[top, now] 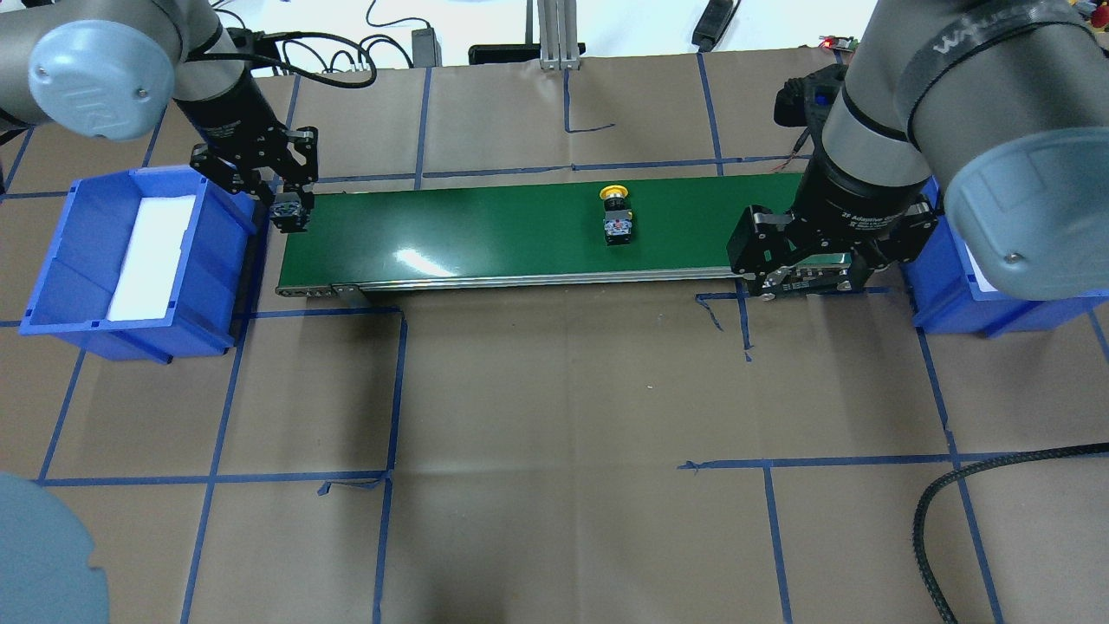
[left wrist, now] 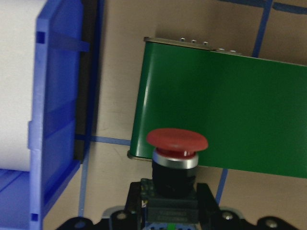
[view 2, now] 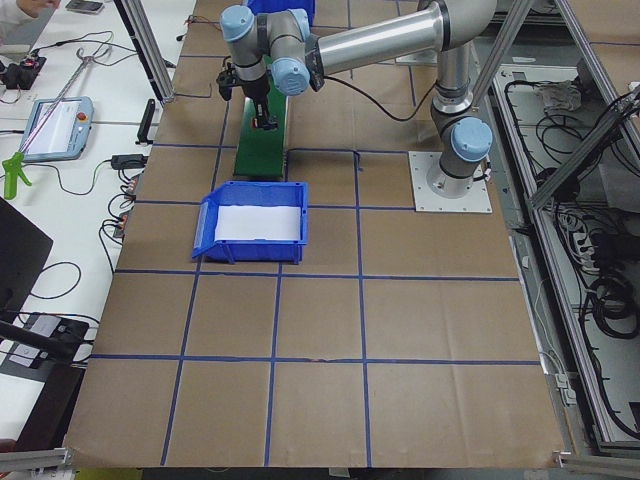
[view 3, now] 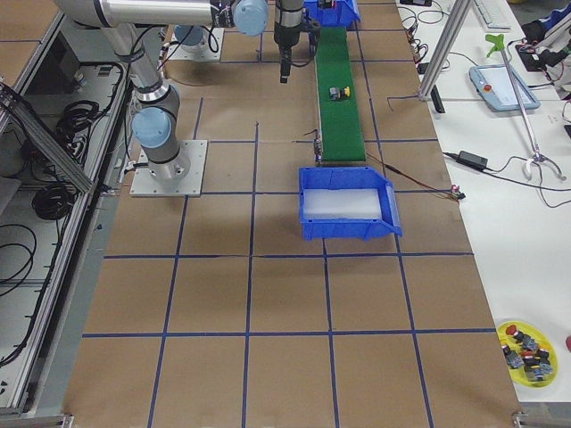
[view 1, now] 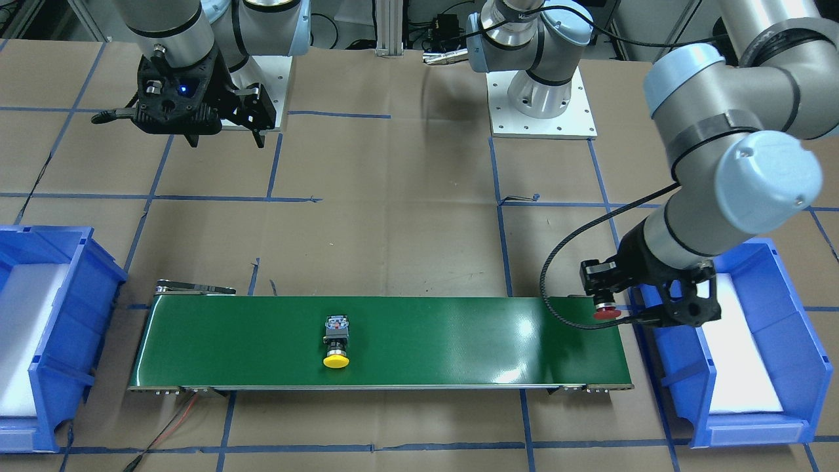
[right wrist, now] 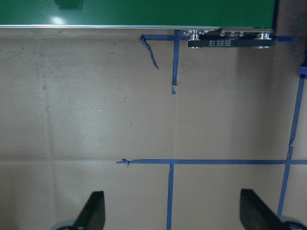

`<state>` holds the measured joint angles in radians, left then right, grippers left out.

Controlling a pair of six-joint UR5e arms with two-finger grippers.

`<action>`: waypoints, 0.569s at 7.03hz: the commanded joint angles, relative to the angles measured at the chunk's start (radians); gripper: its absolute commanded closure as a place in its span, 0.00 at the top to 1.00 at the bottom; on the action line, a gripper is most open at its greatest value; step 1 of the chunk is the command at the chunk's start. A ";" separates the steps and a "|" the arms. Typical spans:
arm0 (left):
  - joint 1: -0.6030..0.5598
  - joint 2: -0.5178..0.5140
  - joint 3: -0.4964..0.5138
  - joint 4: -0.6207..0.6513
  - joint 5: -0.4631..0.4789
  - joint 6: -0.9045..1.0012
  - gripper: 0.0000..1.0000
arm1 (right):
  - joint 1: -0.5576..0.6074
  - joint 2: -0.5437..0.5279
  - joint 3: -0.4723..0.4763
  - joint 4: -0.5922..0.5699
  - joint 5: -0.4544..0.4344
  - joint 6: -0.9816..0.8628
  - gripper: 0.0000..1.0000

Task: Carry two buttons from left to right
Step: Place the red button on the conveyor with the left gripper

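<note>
The red button [left wrist: 176, 143] is held tight between the fingers of the left gripper [top: 288, 211], with its round cap poking out past the fingertips. The end of the green belt [view 1: 459, 334] is just under this gripper, and a blue bin [left wrist: 57, 120] stands right beside it. The yellow button [view 1: 336, 342] lies on its side on the belt, well away from the left gripper and about halfway to the right gripper [right wrist: 173, 211]. The right gripper is wide open and nothing is held in it. It hangs over the bare tabletop [top: 563, 390], just beside the other end of the belt.

It looks as if the red button is about to be put down on the belt. In the wrist view it sits over the belt's corner, so it is best brought further over the green first. It should then be lowered slowly until it touches. Only then should the fingers be opened. The round cap could roll, so a soft drop is needed.

The tabletop is covered in brown card marked with blue tape lines. The belt is smooth and shiny. A second blue bin [view 1: 78, 308] with a white pad inside stands just past the right gripper. A black cable [top: 936, 520] lies on the tabletop, and white desks [view 3: 500, 134] stand at the side of the room.
</note>
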<state>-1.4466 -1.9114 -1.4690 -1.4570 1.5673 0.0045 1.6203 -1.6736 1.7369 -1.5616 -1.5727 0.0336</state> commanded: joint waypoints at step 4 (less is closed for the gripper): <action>-0.015 -0.115 -0.102 0.286 0.007 -0.008 0.02 | -0.004 0.105 -0.017 -0.164 -0.001 -0.001 1.00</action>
<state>-1.4614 -2.0099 -1.5447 -1.2331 1.5730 -0.0035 1.6168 -1.6206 1.7287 -1.6583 -1.5736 0.0314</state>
